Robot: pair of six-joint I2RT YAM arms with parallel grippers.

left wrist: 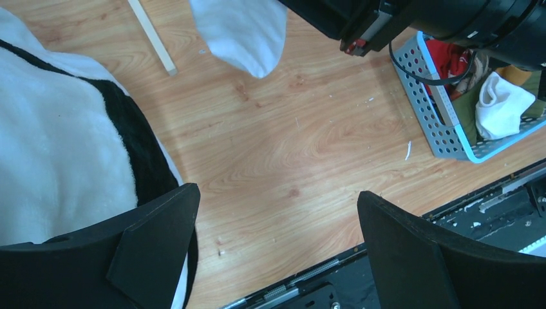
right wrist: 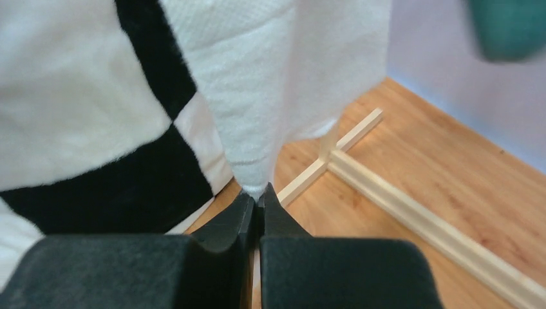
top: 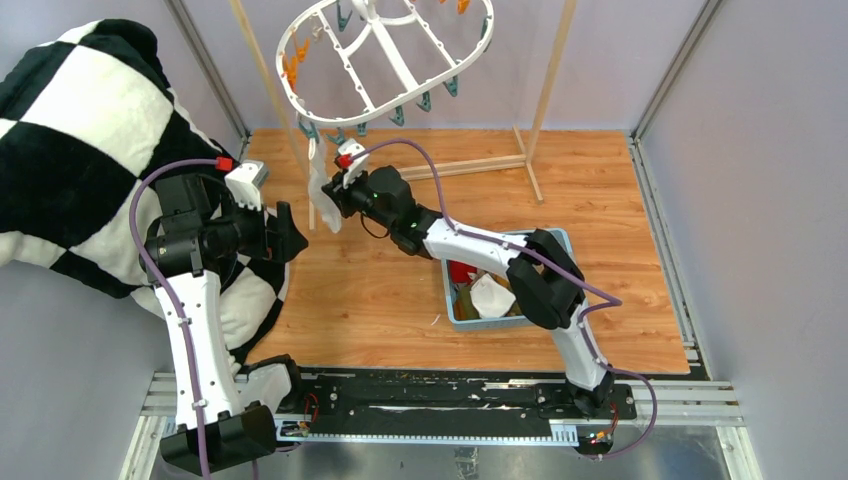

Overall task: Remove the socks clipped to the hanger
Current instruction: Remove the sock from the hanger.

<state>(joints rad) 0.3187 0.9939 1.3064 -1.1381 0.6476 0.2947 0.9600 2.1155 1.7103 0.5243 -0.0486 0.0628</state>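
Note:
The white oval hanger (top: 385,55) hangs at the back, with orange and teal clips on its rim. One white sock (top: 320,180) dangles from a clip at its near left edge. My right gripper (top: 335,195) is shut on this sock. In the right wrist view its fingertips (right wrist: 259,196) pinch the lower end of the white sock (right wrist: 283,96). My left gripper (top: 290,235) hovers to the sock's left. It stands open and empty (left wrist: 278,193) over the wood floor, and the sock's toe (left wrist: 241,32) hangs ahead of it.
A blue-grey basket (top: 455,300) at the right arm's elbow holds a red sock (top: 462,270) and a white one (top: 492,297). The black-and-white checked blanket (top: 80,130) fills the left side. The wooden rack (top: 540,100) carrying the hanger has base bars (right wrist: 386,193) on the floor.

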